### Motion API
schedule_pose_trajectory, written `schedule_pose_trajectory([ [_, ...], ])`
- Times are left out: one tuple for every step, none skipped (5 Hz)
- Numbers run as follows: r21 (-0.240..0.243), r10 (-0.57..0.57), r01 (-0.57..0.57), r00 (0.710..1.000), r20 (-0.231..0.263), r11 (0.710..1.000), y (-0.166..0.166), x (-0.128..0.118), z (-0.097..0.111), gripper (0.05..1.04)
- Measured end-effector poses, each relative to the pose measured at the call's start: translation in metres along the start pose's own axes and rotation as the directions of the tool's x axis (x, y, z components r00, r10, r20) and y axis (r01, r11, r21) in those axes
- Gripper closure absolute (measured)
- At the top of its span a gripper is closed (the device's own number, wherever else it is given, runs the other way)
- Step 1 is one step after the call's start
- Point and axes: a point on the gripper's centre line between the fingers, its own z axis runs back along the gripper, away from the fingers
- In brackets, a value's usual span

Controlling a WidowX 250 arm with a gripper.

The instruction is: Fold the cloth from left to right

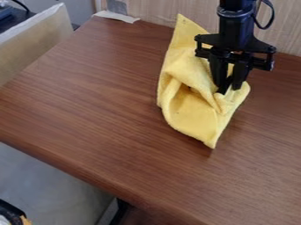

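yellow and soft-looking, one cloth (200, 115) lies in a crumpled heap on one brown wooden table (88, 105), right of the middle and toward the back. one pointed corner reaches up toward the pale wood-grain wall (159, 9), and another points down toward the front of the table. a thick fold slants across the cloth's middle, with a small dark hollow beneath it and a broad, smoother part below. one black gripper (230, 89) hangs down over the right side of the cloth, its lower end at the bunched folds; i can't tell whether it is clenched on the fabric or released. one black cable (271, 18) loops beside the arm (235, 24), to the right in the view. at the table's back left corner there is one white strip (116, 16), with one grey patch (117, 6) on the wall just behind it. one pale panel (36, 38) stands along the left side, and part of one dark leg (120, 213) shows below the front edge.
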Motion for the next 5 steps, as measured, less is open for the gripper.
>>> schedule_pose_trajectory([
  [0.011, 0.018, -0.018, 1.000, -0.004, 1.000, 0.006, -0.001, 0.009, 0.213],
  [0.023, 0.012, -0.013, 0.999, 0.053, 1.000, 0.008, 0.006, 0.035, 0.074],
  [0.027, 0.020, -0.022, 0.997, 0.071, 0.999, 0.010, 0.005, 0.055, 0.078],
  [0.023, 0.033, -0.036, 0.991, 0.127, 0.999, 0.015, 0.004, 0.086, 0.083],
  [0.011, 0.041, -0.044, 0.985, 0.168, 0.999, 0.023, -0.003, 0.120, 0.083],
])
